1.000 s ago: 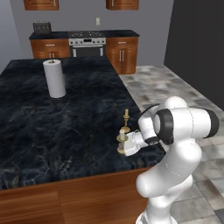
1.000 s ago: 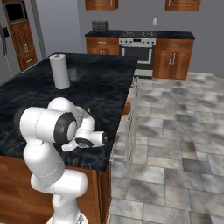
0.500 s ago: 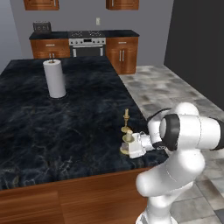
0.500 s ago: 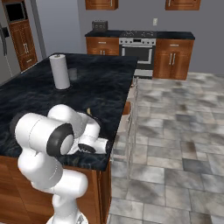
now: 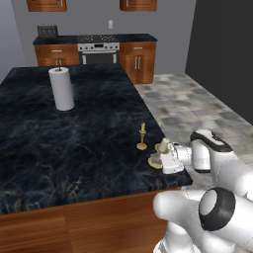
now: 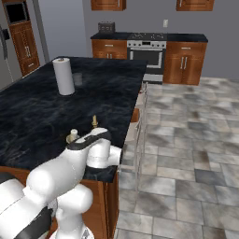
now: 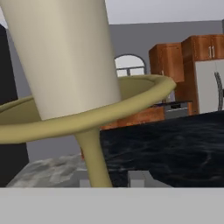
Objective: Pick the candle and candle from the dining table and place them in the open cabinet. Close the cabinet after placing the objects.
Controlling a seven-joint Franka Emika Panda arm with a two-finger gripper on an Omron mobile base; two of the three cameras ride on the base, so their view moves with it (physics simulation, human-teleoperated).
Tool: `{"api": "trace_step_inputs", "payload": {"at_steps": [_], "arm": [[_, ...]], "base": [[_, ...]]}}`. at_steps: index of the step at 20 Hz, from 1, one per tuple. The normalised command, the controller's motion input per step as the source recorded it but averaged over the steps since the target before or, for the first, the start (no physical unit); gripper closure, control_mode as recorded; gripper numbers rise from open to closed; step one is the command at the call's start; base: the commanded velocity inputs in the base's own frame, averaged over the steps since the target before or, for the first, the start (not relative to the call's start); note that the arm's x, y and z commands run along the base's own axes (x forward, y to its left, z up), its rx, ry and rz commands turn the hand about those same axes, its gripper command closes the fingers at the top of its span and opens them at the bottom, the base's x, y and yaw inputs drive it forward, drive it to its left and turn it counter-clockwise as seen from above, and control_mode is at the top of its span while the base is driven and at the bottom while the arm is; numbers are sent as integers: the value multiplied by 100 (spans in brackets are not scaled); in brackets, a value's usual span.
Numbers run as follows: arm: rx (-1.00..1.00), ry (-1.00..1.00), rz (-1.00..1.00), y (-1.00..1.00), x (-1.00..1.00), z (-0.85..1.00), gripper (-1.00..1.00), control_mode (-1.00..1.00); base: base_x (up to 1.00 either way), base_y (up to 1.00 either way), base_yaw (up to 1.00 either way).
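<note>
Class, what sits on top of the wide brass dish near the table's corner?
A short, thick cream candle stands on the brass dish. The end effector covers part of the dish's near side.

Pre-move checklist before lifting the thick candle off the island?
1. Gripper at the thick candle: ok, hand is right against it.
2. Jaws shut on it: cannot tell, fingertips hidden; hand view shows candle and dish very close.
3. Candle upright: not ok, it leans in the left base view.
4. Taper candle clear of the hand: ok, upright and apart.
5. Paper towel roll out of the way: ok, far across the table.
</note>
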Motion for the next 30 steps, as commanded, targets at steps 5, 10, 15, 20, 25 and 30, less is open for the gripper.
{"api": "trace_step_inputs", "payload": {"at_steps": [5, 10, 15, 20, 25, 30], "arm": [[0, 15, -3, 0, -44, 72, 100, -100], [0, 17, -19, -2, -59, 54, 100, -100], [0, 19, -32, -14, -29, 29, 100, -100], [0, 10, -39, -13, -27, 16, 100, -100], [-4, -7, -24, -2, -49, 25, 100, -100], [-25, -28, -2, 25, -31, 17, 100, -100]], "base": [[0, 0, 0], [0, 0, 0], [0, 0, 0], [0, 0, 0], [0, 0, 0], [0, 0, 0]]}}
